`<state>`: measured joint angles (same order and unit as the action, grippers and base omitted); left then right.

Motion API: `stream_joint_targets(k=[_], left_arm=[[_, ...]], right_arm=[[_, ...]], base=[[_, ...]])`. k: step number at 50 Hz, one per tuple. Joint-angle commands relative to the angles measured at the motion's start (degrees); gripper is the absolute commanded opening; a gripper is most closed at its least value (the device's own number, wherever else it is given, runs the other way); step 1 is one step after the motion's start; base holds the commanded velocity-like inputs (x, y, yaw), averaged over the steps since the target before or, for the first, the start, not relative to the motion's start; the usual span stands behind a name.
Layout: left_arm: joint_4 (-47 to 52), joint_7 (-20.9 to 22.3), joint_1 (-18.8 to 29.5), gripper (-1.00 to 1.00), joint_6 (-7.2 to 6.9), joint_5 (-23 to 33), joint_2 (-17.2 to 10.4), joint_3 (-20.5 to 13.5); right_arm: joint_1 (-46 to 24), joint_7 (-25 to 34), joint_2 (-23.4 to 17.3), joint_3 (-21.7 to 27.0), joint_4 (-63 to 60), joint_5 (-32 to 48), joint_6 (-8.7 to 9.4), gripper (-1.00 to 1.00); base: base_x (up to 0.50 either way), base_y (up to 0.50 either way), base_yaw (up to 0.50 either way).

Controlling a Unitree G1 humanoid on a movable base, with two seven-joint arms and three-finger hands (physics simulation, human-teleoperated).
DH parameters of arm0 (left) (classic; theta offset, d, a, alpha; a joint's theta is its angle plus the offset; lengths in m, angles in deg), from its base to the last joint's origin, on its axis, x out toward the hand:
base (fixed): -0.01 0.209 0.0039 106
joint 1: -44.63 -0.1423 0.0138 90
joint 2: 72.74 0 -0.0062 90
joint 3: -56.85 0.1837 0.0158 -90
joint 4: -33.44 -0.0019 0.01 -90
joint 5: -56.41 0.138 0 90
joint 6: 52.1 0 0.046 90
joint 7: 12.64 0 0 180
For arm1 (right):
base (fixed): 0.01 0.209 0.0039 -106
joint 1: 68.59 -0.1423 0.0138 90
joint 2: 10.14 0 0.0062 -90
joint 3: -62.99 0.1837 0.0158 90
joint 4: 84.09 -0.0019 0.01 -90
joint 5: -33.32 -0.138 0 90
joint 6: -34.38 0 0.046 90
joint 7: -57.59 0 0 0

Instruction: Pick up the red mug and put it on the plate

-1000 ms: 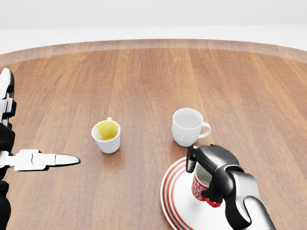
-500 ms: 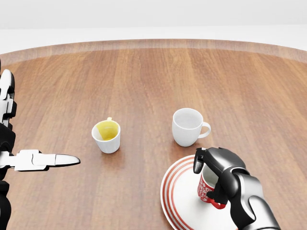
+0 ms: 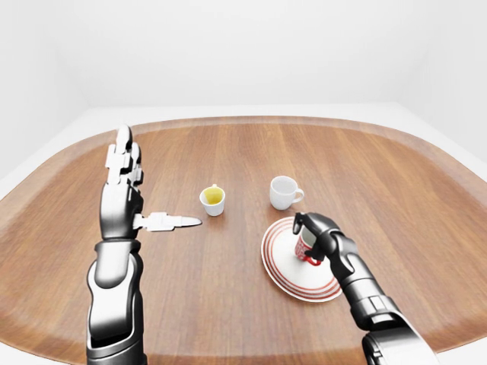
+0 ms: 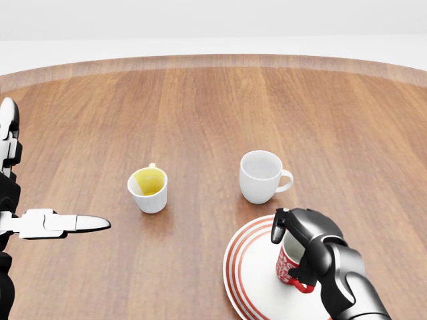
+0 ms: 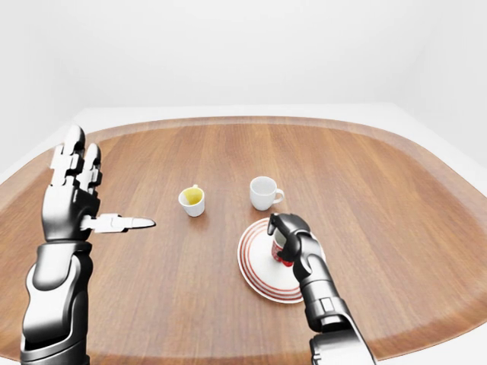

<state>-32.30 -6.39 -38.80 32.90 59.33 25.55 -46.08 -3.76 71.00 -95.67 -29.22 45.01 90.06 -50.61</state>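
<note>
The red-patterned mug [image 4: 289,265] stands on the white plate with red rings [image 4: 245,272] at the bottom right of the head view. My right hand [image 4: 299,248] is closed round the mug from above and from the right, hiding most of it. The mug's red handle shows under the hand. My left hand [image 3: 125,179] is raised at the left with its fingers spread and its thumb [image 4: 73,223] pointing right, holding nothing.
A white mug [image 4: 261,175] stands just above the plate. A white cup with a yellow inside [image 4: 149,189] sits to its left. The round wooden table [image 3: 228,160] stretches to a rim at the top of the views.
My right hand has lowered the red mug onto the plate and shifted slightly right. The left hand has stayed put.
</note>
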Motion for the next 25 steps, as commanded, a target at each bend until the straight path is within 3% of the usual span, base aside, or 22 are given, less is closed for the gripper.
stream_joint_targets(k=[1, 25], left_arm=[[0.09, -0.07, -0.03, 1.0, 0.0, -0.2, -0.01, -0.11], [0.32, 0.05, -0.04, 1.0, 0.0, -0.35, -0.2, -0.39]], right_arm=[[0.36, 2.95, 0.32, -0.01, -3.59, 4.45, -0.01, -1.0], [0.96, 4.76, 0.45, 0.65, -5.88, 6.35, -0.01, -1.0]], base=[[0.0, 0.0, 0.0], [0.0, 0.0, 0.0]])
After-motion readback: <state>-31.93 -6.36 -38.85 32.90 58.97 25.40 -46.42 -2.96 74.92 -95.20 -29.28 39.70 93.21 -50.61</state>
